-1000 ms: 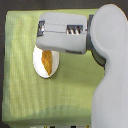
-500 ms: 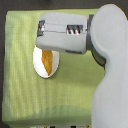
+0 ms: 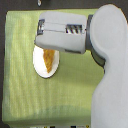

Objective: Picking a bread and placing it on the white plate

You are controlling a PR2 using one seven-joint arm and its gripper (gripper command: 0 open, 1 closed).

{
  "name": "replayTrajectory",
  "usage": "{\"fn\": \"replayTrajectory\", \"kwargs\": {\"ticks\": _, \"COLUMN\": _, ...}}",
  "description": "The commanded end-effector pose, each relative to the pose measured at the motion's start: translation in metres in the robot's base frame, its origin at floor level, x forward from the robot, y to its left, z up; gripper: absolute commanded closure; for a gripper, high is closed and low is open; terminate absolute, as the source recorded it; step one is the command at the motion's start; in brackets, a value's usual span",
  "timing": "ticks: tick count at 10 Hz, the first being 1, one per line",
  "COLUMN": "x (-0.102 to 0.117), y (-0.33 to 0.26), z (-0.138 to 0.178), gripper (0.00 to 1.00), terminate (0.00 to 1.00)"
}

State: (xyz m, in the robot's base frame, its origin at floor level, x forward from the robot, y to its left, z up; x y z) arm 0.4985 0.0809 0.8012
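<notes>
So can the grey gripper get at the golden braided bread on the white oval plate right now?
Probably yes. The gripper sits directly over the top of the white plate, hiding the bread's upper end, and nothing else lies between them. Whether its jaws are open can't be told.

The bread (image 3: 48,60) lies on the plate (image 3: 38,67); the plate rests on the table (image 3: 20,95), toward the exterior view's left; the gripper (image 3: 42,35) hangs over the plate's far edge, the arm (image 3: 112,55) at the exterior view's right.
</notes>
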Motion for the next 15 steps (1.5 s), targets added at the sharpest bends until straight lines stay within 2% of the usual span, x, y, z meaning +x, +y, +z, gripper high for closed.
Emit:
{"fn": "replayTrajectory", "kwargs": {"ticks": 1, "x": 0.005, "y": 0.003, "z": 0.002, "gripper": 0.00, "terminate": 0.00}}
{"fn": "replayTrajectory", "kwargs": {"ticks": 4, "x": 0.018, "y": -0.007, "z": 0.042, "gripper": 0.00, "terminate": 0.00}}
{"fn": "replayTrajectory", "kwargs": {"ticks": 7, "x": 0.042, "y": -0.053, "z": 0.113, "gripper": 0.00, "terminate": 0.00}}
{"fn": "replayTrajectory", "kwargs": {"ticks": 9, "x": 0.044, "y": -0.074, "z": 0.146, "gripper": 0.00, "terminate": 0.00}}
{"fn": "replayTrajectory", "kwargs": {"ticks": 12, "x": 0.048, "y": -0.104, "z": 0.175, "gripper": 0.00, "terminate": 0.00}}
{"fn": "replayTrajectory", "kwargs": {"ticks": 14, "x": 0.043, "y": -0.144, "z": 0.177, "gripper": 0.00, "terminate": 0.00}}
{"fn": "replayTrajectory", "kwargs": {"ticks": 15, "x": 0.033, "y": -0.168, "z": 0.170, "gripper": 0.00, "terminate": 0.00}}
